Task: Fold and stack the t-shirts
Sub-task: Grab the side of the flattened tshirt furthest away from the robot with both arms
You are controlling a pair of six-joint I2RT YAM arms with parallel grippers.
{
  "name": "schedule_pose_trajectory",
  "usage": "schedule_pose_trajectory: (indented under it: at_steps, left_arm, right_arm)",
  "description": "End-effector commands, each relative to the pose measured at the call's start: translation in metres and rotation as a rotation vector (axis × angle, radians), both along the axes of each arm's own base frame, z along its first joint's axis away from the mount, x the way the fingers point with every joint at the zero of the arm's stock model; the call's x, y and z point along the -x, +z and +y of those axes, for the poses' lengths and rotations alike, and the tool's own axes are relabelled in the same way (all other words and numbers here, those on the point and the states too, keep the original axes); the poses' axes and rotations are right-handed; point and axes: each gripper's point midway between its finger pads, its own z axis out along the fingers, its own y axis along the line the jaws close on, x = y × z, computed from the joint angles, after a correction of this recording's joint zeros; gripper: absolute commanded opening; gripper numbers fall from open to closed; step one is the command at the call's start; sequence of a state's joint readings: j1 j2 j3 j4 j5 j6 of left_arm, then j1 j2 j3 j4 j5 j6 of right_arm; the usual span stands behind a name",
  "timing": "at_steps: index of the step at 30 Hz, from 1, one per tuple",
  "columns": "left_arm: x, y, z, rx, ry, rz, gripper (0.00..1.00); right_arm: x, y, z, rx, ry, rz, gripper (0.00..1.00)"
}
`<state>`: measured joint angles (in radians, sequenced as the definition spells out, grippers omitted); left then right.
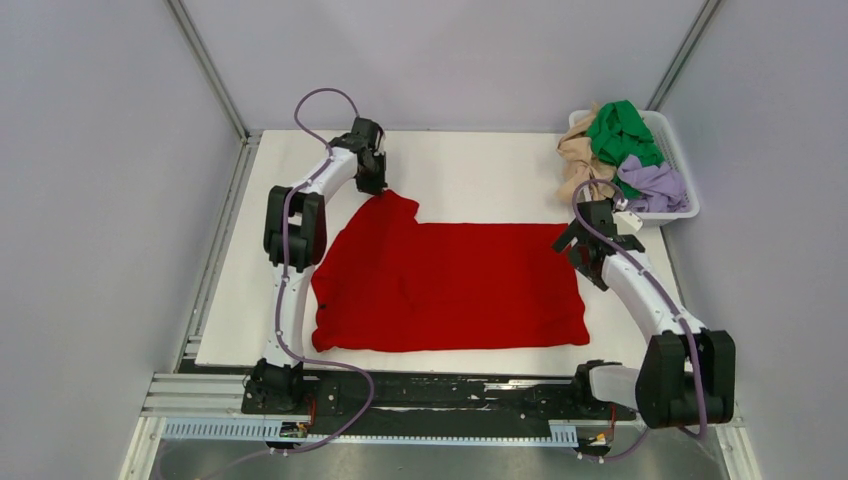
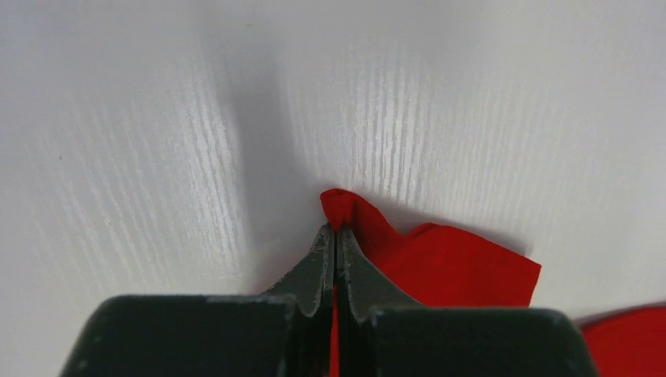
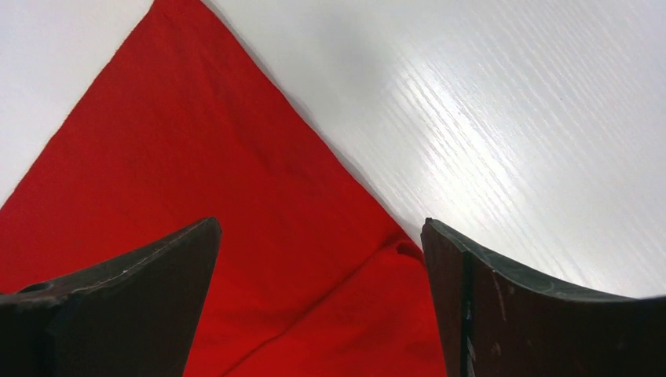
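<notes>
Red shirt (image 1: pixel 450 285) lies spread mostly flat on the counter (image 1: pixel 480 165), between the two arms, with one flap reaching toward the far left. It looks light, limp and thin. I expect it to drape and sag from any held point and to slide easily over the smooth board, and it can only be pulled or lifted, not pushed. Corners and hems are the sensible places to take it, two at once so that an edge is taut. The left end effector (image 2: pixel 335 229) is clamped on the tip of that far-left flap, and a small pucker of cloth pokes out past the closed jaws. So small a bite could slip under a hard tug. The right end effector (image 3: pixel 318 228) stands wide apart over the far-right corner, holding nothing. The green shirt (image 1: pixel 620 130), beige shirt (image 1: pixel 578 155) and lavender shirt (image 1: pixel 655 185) sit crumpled in the basket (image 1: pixel 680 160) at the far right.
</notes>
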<state>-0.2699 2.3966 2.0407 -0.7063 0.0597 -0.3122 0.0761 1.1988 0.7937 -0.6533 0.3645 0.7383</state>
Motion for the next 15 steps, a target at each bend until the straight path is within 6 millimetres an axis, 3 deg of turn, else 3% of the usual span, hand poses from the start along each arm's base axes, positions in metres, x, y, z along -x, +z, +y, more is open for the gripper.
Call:
schedule_pose_trajectory:
  at_steps: [1,7,15]
  left_arm:
    - [0.034,-0.015,-0.014,0.027,-0.103,0.101,0.0]
    - [0.032,0.018,-0.031,0.121,-0.173,0.022,0.0]
    - [0.039,0.025,-0.03,0.14,-0.15,0.033,0.0]
  right_arm:
    - [-0.037,0.01,0.004,0.002,0.019,-0.031,1.0]
    - [-0.074,0.0,0.006,-0.003,0.022,0.023,0.99]
    - [-0.108,-0.01,0.006,0.009,0.024,0.056,0.97]
